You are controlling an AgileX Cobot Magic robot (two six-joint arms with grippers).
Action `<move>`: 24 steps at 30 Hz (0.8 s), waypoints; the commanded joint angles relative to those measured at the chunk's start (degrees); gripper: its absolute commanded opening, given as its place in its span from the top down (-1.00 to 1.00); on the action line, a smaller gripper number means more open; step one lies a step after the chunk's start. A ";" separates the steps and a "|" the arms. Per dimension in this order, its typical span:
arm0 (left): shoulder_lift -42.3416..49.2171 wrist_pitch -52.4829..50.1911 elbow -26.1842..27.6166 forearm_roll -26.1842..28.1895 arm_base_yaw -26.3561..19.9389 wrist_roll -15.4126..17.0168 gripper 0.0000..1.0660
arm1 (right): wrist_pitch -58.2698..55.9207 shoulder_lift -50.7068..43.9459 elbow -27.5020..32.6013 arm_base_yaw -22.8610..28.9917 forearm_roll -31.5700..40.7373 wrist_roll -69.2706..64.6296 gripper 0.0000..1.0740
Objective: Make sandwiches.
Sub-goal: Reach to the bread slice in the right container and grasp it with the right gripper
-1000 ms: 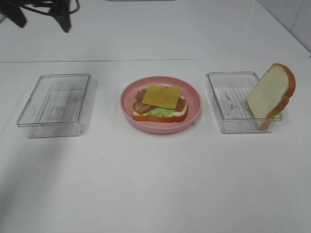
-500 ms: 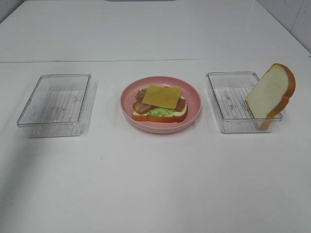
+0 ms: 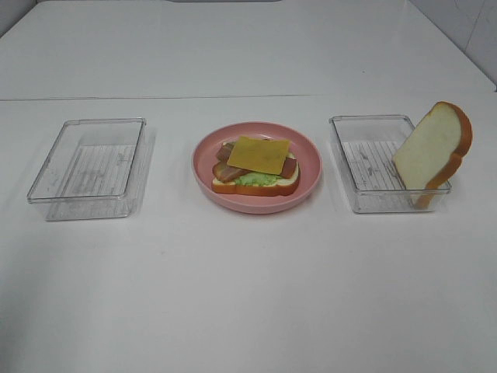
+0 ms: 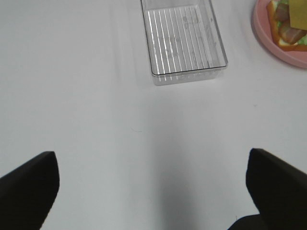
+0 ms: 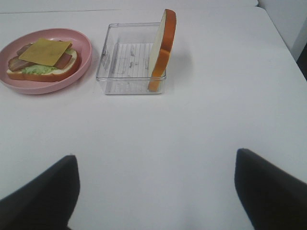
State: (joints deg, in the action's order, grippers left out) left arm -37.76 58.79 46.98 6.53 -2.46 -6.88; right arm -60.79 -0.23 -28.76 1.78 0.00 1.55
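Note:
On the pink plate [image 3: 311, 159] in the middle lies an open sandwich [image 3: 255, 165]: a bread slice with lettuce, bacon strips and a yellow cheese square [image 3: 258, 154] on top. It also shows in the right wrist view as the sandwich [image 5: 43, 60] and partly in the left wrist view as the sandwich [image 4: 289, 24]. A second bread slice [image 3: 432, 151] leans upright in the right clear tray [image 3: 365, 159]; the right wrist view shows this slice [image 5: 162, 45] edge-on. My left gripper [image 4: 152, 191] and right gripper [image 5: 156, 191] are open and empty over bare table; neither arm shows in the exterior high view.
An empty clear tray [image 3: 89, 165] stands at the left, seen also in the left wrist view as the tray [image 4: 184, 40]. The white table has a seam line across the back [image 3: 248, 97]. A wall edge shows at the far right [image 3: 481, 39].
A dark arm that showed at the top left of the exterior high view one second ago has left the frame. Sandwich, bread slice and trays have not moved.

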 commanded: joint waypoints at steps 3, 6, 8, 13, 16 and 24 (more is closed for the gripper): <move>17.82 1.66 -6.25 0.34 0.17 -0.29 -0.83 | 0.63 -1.20 0.06 0.00 0.00 0.52 -0.57; 25.84 1.60 -9.17 0.52 0.17 -0.29 -0.83 | 0.63 -1.20 0.06 0.00 0.00 0.52 -0.57; 32.37 1.66 -12.15 0.52 0.17 -0.29 -0.83 | 0.63 -1.20 0.06 0.00 0.00 0.52 -0.57; 39.71 1.60 -15.30 1.83 0.17 0.23 -0.83 | 0.63 -1.20 0.06 0.00 0.00 0.52 -0.57; 38.96 2.35 -17.13 2.81 0.11 -0.34 -0.83 | 0.63 -1.20 0.06 0.00 0.00 0.57 -0.57; 39.19 0.69 -18.33 2.35 0.11 0.34 -0.83 | 0.63 -0.92 0.06 0.00 0.00 0.52 -0.57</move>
State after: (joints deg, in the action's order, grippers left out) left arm 0.29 60.22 28.93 8.59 -2.46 -6.88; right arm -60.79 -0.23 -28.76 1.78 0.00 1.55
